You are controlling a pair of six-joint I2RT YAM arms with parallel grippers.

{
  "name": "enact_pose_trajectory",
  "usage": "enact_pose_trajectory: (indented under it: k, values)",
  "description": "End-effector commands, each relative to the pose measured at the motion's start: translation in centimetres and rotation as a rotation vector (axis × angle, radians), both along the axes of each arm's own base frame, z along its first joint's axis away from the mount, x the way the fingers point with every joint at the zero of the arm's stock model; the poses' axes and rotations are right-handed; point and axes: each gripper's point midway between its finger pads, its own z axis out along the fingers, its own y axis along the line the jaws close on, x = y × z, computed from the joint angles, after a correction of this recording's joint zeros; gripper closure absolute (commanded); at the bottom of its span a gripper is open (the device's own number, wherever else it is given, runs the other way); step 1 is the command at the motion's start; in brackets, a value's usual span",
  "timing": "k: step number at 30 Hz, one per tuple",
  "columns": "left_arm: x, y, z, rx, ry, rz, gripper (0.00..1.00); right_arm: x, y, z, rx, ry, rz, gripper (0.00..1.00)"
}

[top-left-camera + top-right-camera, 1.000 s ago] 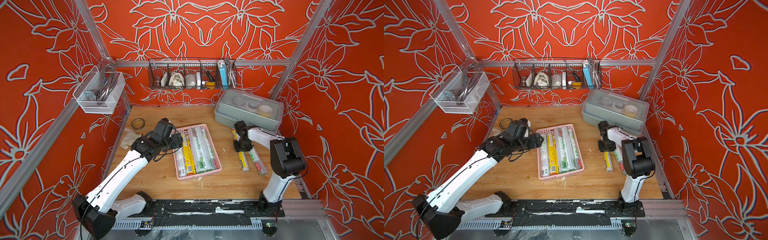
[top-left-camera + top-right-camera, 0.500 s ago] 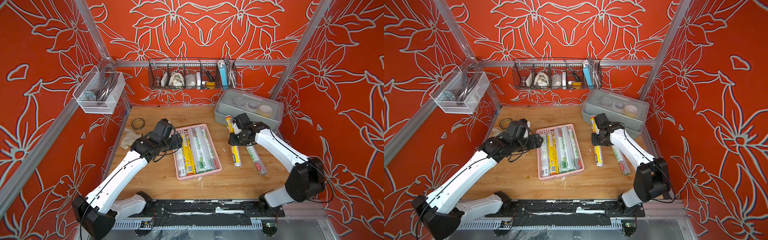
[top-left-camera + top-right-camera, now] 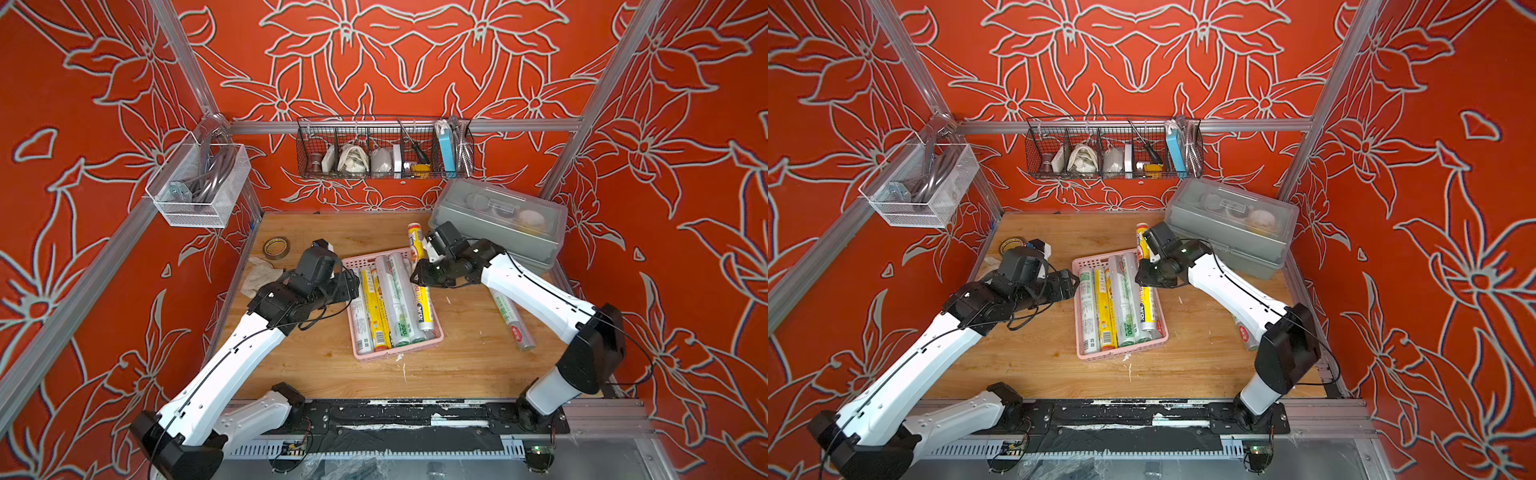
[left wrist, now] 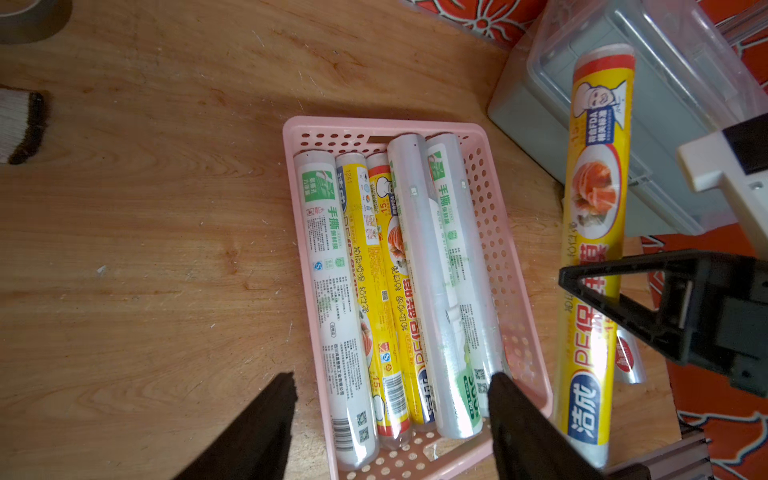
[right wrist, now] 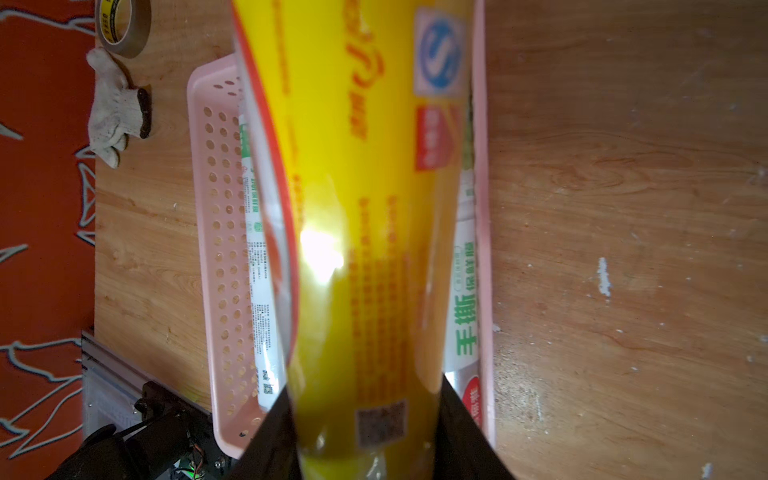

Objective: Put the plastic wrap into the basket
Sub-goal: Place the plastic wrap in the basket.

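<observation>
Our right end effector (image 3: 422,277) is closed around the middle of a yellow roll (image 3: 416,243), holding it over the right side of the basket (image 3: 399,354). Our left end effector (image 3: 353,286) stands open and empty at the basket's left edge. We judge the roll light, stiff and slick in its film, so mid-length is the balanced hold. It is long, slim, printed with food photos. Six rolls (image 4: 419,270) lie in the basket; another roll (image 3: 509,318) lies near the right edge of the surface (image 3: 469,365).

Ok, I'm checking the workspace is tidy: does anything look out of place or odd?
One white-green roll lies on the table, right of the pink basket, not in it. A crumpled work glove lies loose by the table's left edge.
</observation>
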Motion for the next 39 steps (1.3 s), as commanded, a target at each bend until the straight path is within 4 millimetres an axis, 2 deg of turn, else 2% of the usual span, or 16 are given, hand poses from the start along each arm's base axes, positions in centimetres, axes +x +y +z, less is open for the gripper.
enact_pose_trajectory:
  k: [1,8,15,21,28,32,35,39]
  values:
    - [-1.1,1.9,1.3,0.022,-0.044,0.047,0.27,-0.2,3.1,1.1,0.032,-0.018,0.009,0.74]
    - [-2.2,3.2,2.8,0.029,-0.112,0.069,0.25,-1.4,8.2,0.2,-0.037,-0.015,0.076,0.77]
    - [-2.7,3.7,2.6,0.041,-0.118,0.073,0.24,-1.4,10.2,-2.9,-0.177,-0.008,0.085,0.76]
    - [-2.8,3.7,2.6,0.037,-0.123,0.069,0.24,-0.9,10.9,-6.3,-0.25,0.029,0.082,0.74]
    - [-3.1,4.2,2.6,0.05,-0.134,0.075,0.23,-0.7,11.4,-8.8,-0.282,0.044,0.072,0.72]
    - [-3.2,4.4,2.8,0.047,-0.147,0.079,0.22,-0.9,11.4,-10.0,-0.306,0.063,0.073,0.63]
    - [-3.3,4.2,2.8,0.032,-0.149,0.076,0.21,-0.8,11.3,-10.2,-0.321,0.059,0.067,0.52]
    - [-3.3,3.9,3.4,0.012,-0.158,0.066,0.21,-0.5,10.9,-9.3,-0.335,0.038,0.058,0.47]
